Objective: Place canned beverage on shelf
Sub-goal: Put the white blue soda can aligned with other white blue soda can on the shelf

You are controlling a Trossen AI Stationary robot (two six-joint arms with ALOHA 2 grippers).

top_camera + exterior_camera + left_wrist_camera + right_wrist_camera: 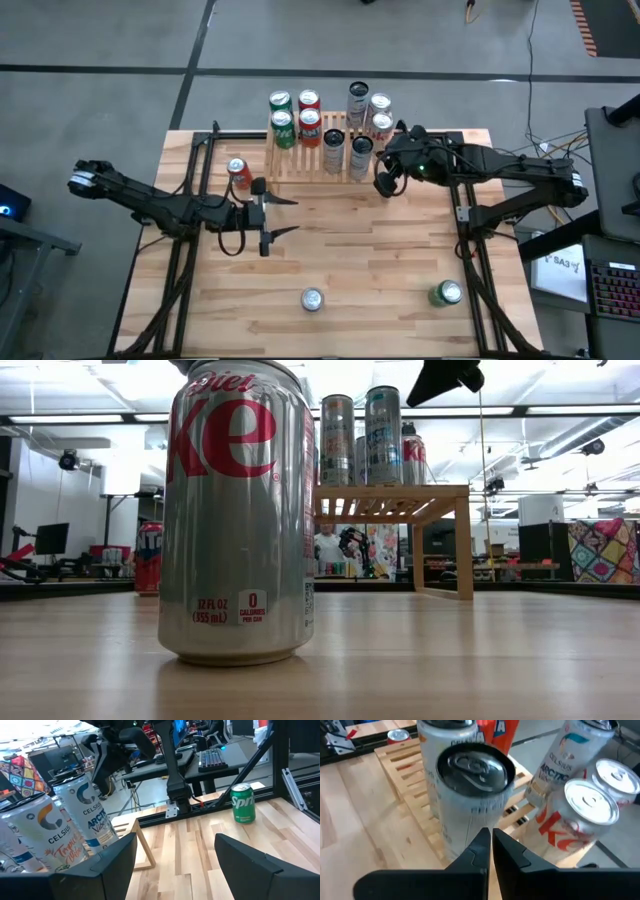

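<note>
Pale wood table [360, 260], slatted shelf [300, 165] crowded with cans just beside right claw [384, 185], fingers together, left claw [275, 217] spread apart mid-table, empty, silver can [312, 299] and green can [447, 293] nearer the front edge, grey floor [100, 60] around.

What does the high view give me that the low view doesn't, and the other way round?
Only the high view shows both arms whole: the left pincer open over the bare table middle, the right pincer shut at the shelf's right end, plus the green can near the table's front right.

Only the low view shows the open space under the shelf between its legs, and the room behind.

Both show the Diet Coke can at the front, the red can left of the shelf, and cans standing on the shelf.
</note>
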